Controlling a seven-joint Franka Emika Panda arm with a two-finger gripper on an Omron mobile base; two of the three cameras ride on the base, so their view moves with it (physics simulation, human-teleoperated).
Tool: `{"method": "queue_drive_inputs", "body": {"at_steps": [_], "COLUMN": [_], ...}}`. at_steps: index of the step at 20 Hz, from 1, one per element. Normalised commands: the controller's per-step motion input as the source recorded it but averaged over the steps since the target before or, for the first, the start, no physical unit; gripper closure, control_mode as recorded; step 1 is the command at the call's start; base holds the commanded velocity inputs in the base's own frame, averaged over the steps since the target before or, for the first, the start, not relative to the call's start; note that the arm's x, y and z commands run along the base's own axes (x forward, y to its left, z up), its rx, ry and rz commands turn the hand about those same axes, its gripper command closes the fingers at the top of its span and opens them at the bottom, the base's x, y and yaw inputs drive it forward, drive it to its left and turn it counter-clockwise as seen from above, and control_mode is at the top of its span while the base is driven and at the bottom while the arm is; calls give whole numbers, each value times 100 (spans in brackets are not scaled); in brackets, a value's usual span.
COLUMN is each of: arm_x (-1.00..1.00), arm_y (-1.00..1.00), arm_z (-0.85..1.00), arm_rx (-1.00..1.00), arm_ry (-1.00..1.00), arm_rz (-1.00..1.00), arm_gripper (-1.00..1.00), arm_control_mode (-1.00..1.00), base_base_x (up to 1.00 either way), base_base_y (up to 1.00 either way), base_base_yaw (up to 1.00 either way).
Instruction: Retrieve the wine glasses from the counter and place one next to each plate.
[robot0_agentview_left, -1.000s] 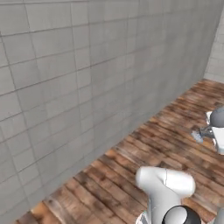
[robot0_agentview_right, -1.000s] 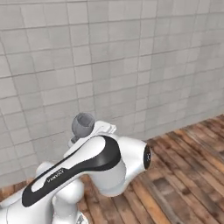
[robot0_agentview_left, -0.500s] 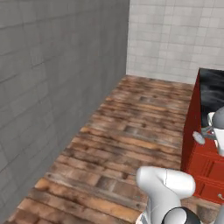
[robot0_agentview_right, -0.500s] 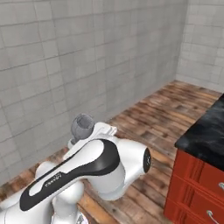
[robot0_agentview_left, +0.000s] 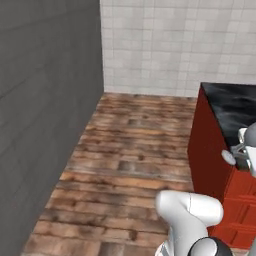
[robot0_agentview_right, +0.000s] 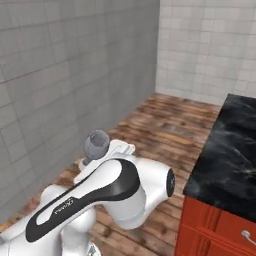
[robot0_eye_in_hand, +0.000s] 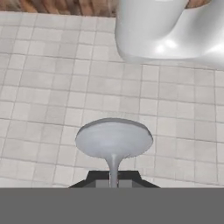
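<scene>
The only lettering stands on the black band of the robot arm (robot0_agentview_right: 80, 200) in the right base view, a short white word running along it; it is too small and blurred to be read, and nothing else carries any writing.

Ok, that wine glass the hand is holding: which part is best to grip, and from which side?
The stem, from the side, square to it. In the hand view the wine glass has its thin stem between the tips of the shut hand. It is the one narrow part, and the wide round part beyond looks too broad for the fingers.
</scene>
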Motion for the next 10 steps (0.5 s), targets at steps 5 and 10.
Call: {"method": "queue_drive_inputs", "body": {"at_steps": [5,10], "arm_x": [0,0], "arm_y": [0,0], "arm_z": [0,0], "arm_rx": [0,0], "arm_ry": [0,0], "arm_rz": [0,0], "arm_gripper": [100,100], "arm_control_mode": [100,100], "base_base_x": [99,51], "base_base_y": [91,52], "base_base_yaw": [-64,-85]}}
